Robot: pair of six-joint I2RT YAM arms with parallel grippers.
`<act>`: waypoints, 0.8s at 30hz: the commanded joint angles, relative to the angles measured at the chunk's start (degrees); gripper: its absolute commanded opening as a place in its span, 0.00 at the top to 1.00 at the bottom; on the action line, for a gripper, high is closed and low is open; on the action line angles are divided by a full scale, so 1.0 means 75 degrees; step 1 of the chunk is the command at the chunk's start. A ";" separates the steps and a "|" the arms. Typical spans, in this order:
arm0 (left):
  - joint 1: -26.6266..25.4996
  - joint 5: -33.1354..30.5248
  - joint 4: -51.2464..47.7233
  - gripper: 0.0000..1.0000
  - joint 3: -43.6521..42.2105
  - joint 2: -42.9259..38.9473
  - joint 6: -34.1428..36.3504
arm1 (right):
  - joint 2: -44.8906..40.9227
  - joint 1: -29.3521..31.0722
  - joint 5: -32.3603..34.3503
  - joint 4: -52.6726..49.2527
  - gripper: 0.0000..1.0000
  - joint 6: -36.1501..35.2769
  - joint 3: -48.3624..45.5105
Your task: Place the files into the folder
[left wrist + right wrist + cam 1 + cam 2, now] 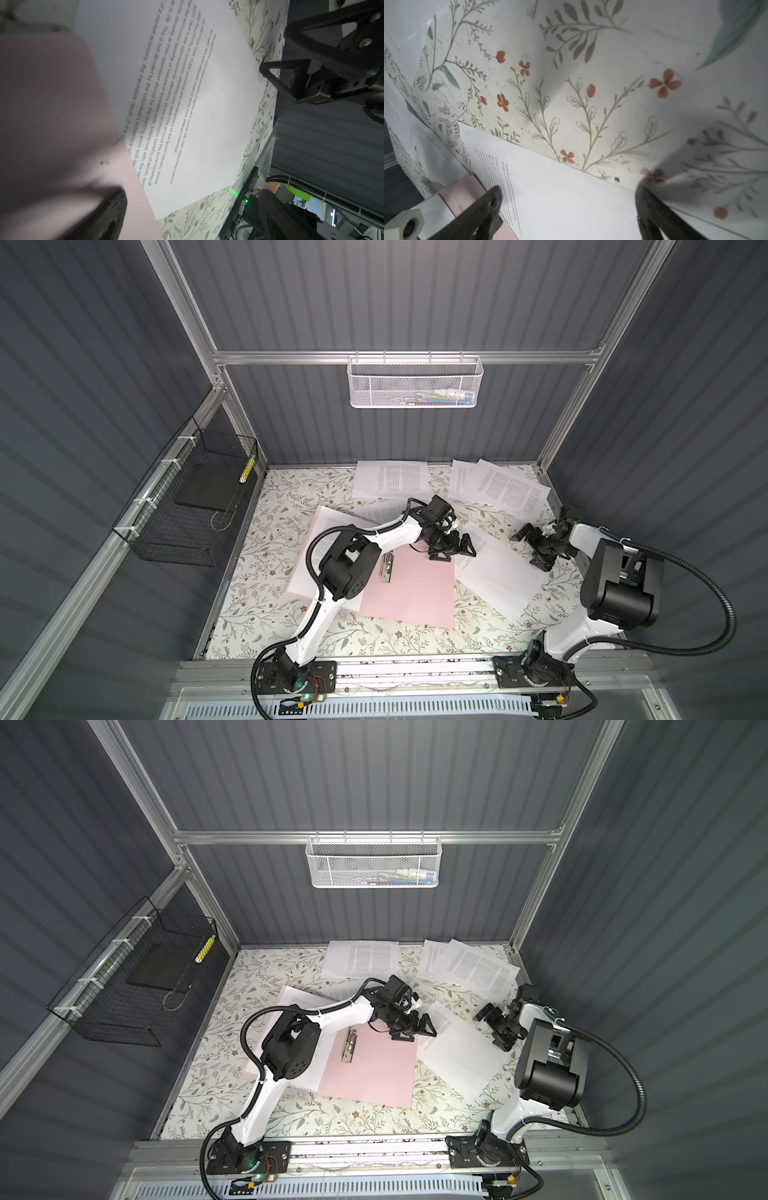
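The pink folder [411, 589] [374, 1065] lies open in the middle of the table, its metal clip [387, 568] along the spine. The files are white printed sheets. Two groups lie at the back [392, 479] [507, 489], one sheet lies on the folder's left half [332, 518], and one [494, 572] lies right of the folder [197, 104] [571, 197]. My left gripper [455, 551] [415, 1031] [193, 216] hangs open and empty over the folder's right edge, where that sheet begins. My right gripper [530, 549] [492, 1031] [569, 209] is open and empty over the sheet's far right edge.
A white mesh basket [415, 381] hangs on the back rail. A black wire basket [187, 506] on the left wall holds a black slab [208, 487]. The floral table cover [291, 622] is bounded by the enclosure's aluminium posts and grey walls.
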 commanded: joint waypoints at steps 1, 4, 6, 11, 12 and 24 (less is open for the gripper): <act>0.0141 -0.0355 -0.0805 0.00 -0.0012 0.0424 0.0229 | -0.0041 0.0028 -0.0179 -0.0443 0.01 -0.0136 -0.0416; 0.0190 -0.0244 -0.0754 0.00 -0.0039 0.0469 0.0238 | -0.0020 0.0088 -0.0466 -0.0568 0.01 -0.0215 -0.0580; 0.0214 -0.0182 -0.0751 0.00 -0.0053 0.0479 0.0255 | -0.0143 0.0164 -0.0570 -0.0469 0.01 -0.0194 -0.0829; 0.0286 -0.0116 -0.0655 0.00 -0.0110 0.0480 0.0282 | -0.0456 0.0351 -0.1331 -0.0199 0.01 0.0016 -0.1403; 0.0296 -0.0117 -0.0653 0.00 -0.0107 0.0488 0.0284 | -0.0581 0.0525 -0.1418 -0.0186 0.01 0.0019 -0.1492; 0.0331 -0.0117 -0.0632 0.00 -0.0391 0.0406 0.0425 | -0.1193 0.1836 -0.2274 -0.0885 0.01 -0.0538 -0.0302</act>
